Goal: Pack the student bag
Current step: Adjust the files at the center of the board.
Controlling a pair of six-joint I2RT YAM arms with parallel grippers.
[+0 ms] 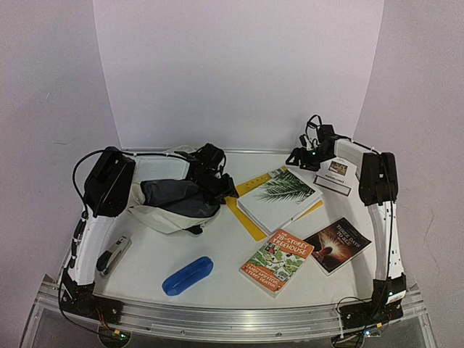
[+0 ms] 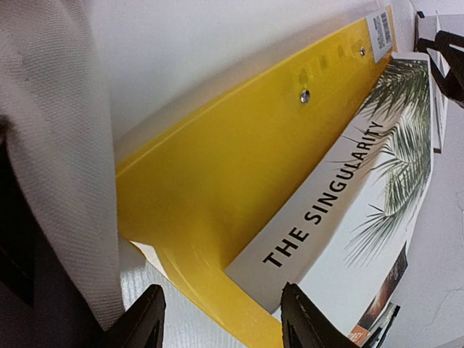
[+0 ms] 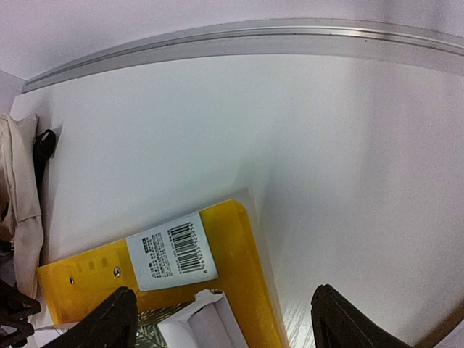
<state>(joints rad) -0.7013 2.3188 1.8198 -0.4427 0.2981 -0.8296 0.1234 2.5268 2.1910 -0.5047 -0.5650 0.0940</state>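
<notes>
The cream student bag (image 1: 170, 201) lies open at the left, its dark lining showing. My left gripper (image 1: 226, 190) hovers at the bag's right edge, open and empty. In the left wrist view its gripper (image 2: 221, 322) spans the near corner of a yellow folder (image 2: 210, 167) and the spine of a white book titled The Singularity (image 2: 341, 217), with the bag's fabric (image 2: 58, 145) at the left. My right gripper (image 1: 301, 158) is open and empty over the folder's far corner. In the right wrist view it (image 3: 225, 322) is above the folder (image 3: 235, 254).
The white book (image 1: 279, 196) lies on the folder (image 1: 246, 221). A Treehouse book (image 1: 277, 261), a dark book (image 1: 338, 244), a blue pencil case (image 1: 188, 275) and a stapler (image 1: 114, 255) lie nearer the front. Another white book sits at the back right.
</notes>
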